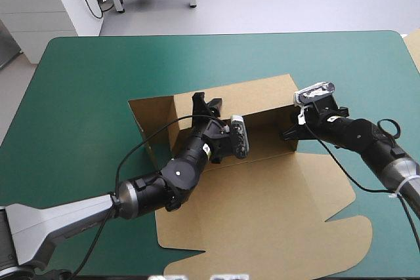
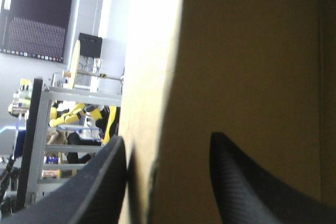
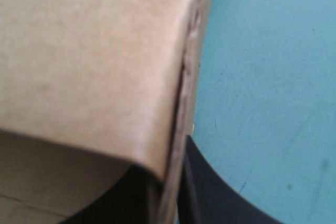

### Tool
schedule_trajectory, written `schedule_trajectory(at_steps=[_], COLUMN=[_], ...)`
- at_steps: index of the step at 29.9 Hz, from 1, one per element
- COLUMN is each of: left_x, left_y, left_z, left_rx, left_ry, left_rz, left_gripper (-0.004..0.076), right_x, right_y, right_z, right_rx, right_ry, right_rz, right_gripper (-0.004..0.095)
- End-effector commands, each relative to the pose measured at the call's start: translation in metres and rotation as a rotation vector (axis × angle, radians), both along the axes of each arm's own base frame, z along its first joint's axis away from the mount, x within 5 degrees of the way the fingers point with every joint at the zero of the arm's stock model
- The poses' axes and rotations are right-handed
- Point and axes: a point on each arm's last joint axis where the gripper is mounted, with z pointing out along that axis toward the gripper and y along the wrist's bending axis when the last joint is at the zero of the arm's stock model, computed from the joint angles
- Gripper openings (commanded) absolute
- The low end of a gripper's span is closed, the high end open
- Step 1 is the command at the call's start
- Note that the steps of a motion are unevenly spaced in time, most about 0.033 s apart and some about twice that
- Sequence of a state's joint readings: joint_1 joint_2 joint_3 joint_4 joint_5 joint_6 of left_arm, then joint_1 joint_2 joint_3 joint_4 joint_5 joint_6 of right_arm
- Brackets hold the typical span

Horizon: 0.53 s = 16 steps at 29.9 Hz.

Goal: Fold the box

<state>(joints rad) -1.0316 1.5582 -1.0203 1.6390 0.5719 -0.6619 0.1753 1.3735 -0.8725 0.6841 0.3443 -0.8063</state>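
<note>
Box (image 1: pixel 262 214), where is it?
— In the middle of the table (image 1: pixel 85 77), on the teal-green cover. The far wall and the side walls are raised, and the wide lid lies flat toward the near edge.
— And the left gripper (image 1: pixel 205 101)?
— It is at the box's far side, reaching over a raised wall. In its own wrist view the gripper (image 2: pixel 168 136) has its black fingers (image 2: pixel 105 182) apart, with the edge of the brown board (image 2: pixel 252 51) standing between them. One finger is against the board, but they are not closed on it.
— The right gripper (image 1: pixel 290 129)?
— It is at the right wall, near that wall's front corner. Up close the gripper (image 3: pixel 163 156) is all but closed, pinching the wall's edge (image 3: pixel 94 51) between its fingers. The cover (image 3: pixel 273 77) shows just beside it.
— Are the two close together?
— No, they are at different sides of the box, with the tray between them.
</note>
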Motion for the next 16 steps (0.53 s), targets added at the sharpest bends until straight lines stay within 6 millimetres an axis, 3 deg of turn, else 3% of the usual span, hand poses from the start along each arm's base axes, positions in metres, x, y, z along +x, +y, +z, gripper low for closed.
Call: schedule_trajectory(at_steps=[1, 9, 12, 13, 14, 16], left_x=[-0.02, -0.07, -0.085, -0.086, -0.087, -0.086], left_y=[-0.004, -0.009, -0.005, -0.002, 0.002, 0.013], left_z=[0.033, 0.059, 0.069, 0.075, 0.081, 0.098], left_rx=[-0.079, -0.142, -0.166, -0.182, -0.203, -0.253], left_ry=[-0.086, -0.17, -0.202, -0.213, -0.22, -0.242], left_rz=[-0.062, -0.04, -0.026, -0.013, -0.007, 0.025], left_gripper=[0.0356, 0.0347, 0.0206, 0.0063, -0.0005, 0.002], right_x=[0.008, 0.016, 0.019, 0.02, 0.02, 0.021], right_y=[0.004, 0.002, 0.003, 0.003, 0.004, 0.005], right_z=[-0.004, 0.003, 0.011, 0.014, 0.015, 0.02], right_rx=[0.001, 0.001, 0.026, 0.044, 0.051, 0.063], right_ry=[0.013, -0.045, -0.06, -0.059, -0.059, -0.062], right_rz=[0.003, -0.037, -0.05, -0.06, -0.063, -0.06], right_gripper=[0.0003, 0.0002, 0.0002, 0.0002, 0.0002, 0.0002])
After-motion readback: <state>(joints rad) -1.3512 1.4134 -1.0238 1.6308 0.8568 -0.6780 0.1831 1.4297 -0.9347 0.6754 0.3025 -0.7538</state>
